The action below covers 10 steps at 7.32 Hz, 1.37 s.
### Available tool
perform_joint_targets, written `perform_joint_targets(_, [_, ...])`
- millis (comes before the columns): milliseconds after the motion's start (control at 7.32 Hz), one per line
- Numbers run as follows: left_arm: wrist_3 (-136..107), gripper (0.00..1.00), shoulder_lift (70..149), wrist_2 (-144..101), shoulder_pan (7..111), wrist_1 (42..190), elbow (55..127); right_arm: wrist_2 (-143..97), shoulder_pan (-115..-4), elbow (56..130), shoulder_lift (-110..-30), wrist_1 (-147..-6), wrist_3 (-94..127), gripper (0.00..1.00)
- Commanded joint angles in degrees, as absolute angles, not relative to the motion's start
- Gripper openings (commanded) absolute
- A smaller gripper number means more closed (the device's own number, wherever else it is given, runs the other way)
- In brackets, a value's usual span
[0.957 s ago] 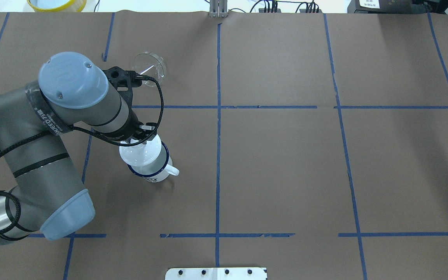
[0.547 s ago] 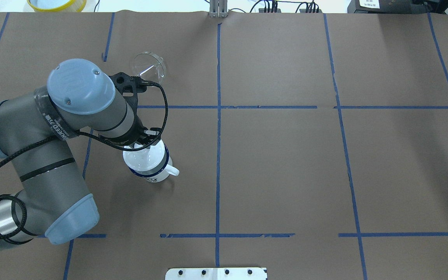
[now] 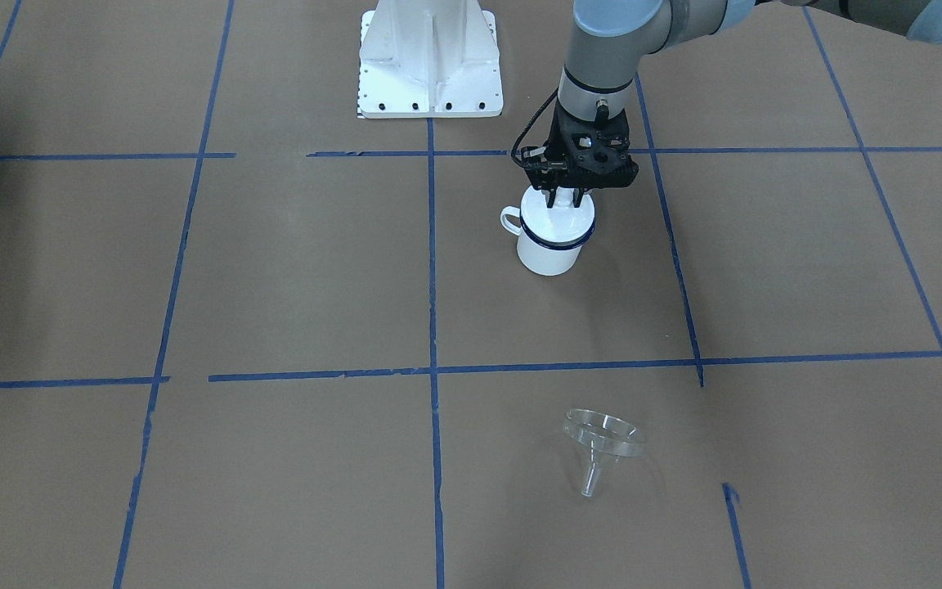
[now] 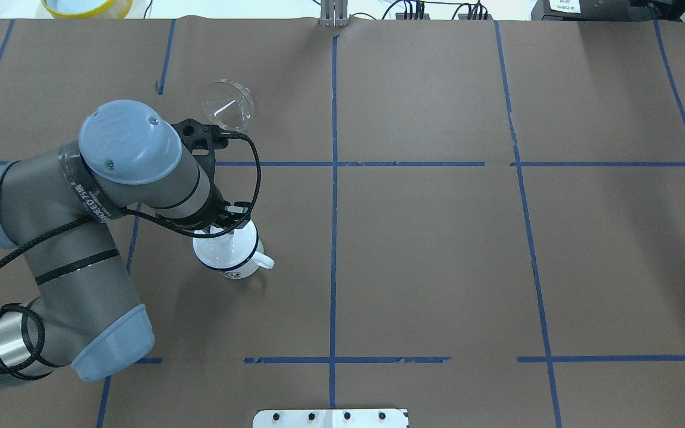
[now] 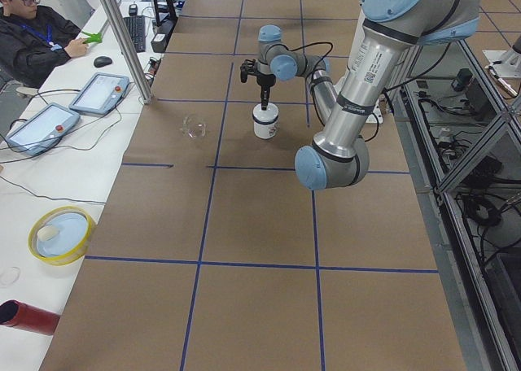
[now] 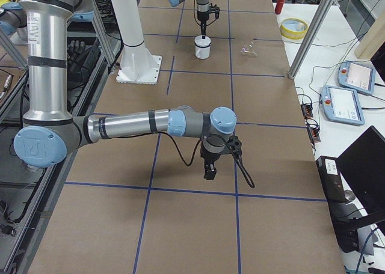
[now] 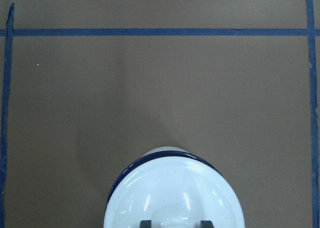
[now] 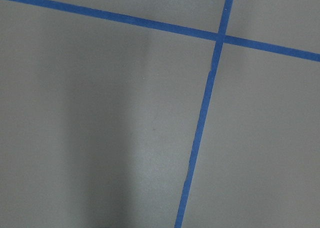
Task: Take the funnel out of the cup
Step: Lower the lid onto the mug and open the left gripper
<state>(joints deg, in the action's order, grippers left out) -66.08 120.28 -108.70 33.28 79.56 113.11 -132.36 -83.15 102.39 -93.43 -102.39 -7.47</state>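
Shifted over the past second, the left arm's blue-capped joint has swung toward the table's middle, and the white domed lid [image 4: 223,241] has moved with the left gripper [image 3: 565,199], coming closer over the mug's mouth. The clear, cone-shaped plastic funnel [image 4: 228,106] has not moved in that time.

The white enamel mug with the dark blue rim [image 3: 551,254] stands upright on the brown paper-covered table marked with blue tape lines [image 4: 437,238]. Its small loop handle points toward the robot's right. The lid now covers the mug's opening, and the blue rim shows around its edge in the left wrist view. The left gripper hangs straight down over it. In that same view its two dark fingertips [image 7: 145,223] sit on either side of the lid's centre and appear clamped on the knob there.

The funnel is out of the mug. It lies on its side on the paper, well apart from the mug, in the next taped square farther from the robot, with its short spout pointing toward the operators' side.

The right gripper [image 6: 209,175] hangs low over the paper near a crossing of tape lines, far from both objects. Only the side view shows it, so it cannot be told whether its fingers are parted or closed.
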Motion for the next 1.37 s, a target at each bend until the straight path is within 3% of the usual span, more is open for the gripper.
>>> perform_joint_targets(0, [-66.0,0.0,120.1,-108.5,33.2,79.6,112.9,-132.4,-83.1,102.4,-93.4,-102.4,-7.5,1.0])
perform_joint_targets(683, [-65.9,0.0,120.1,-108.5,33.2,79.8,112.1,-132.4,-83.1,102.4,-93.4,-102.4,-7.5,1.0])
perform_joint_targets(820, [-66.0,0.14,120.1,-108.5,33.2,79.8,112.1,-132.4,-83.1,102.3,-93.3,-102.4,-7.5,1.0])
perform_joint_targets(1094, [-65.9,0.33,120.1,-108.5,33.2,79.8,112.1,-132.4,-83.1,102.4,-93.4,-102.4,-7.5,1.0])
perform_joint_targets(1230, [-65.9,0.59,120.1,-108.5,33.2,79.8,112.1,-132.4,-83.1,102.4,-93.3,-102.4,-7.5,1.0])
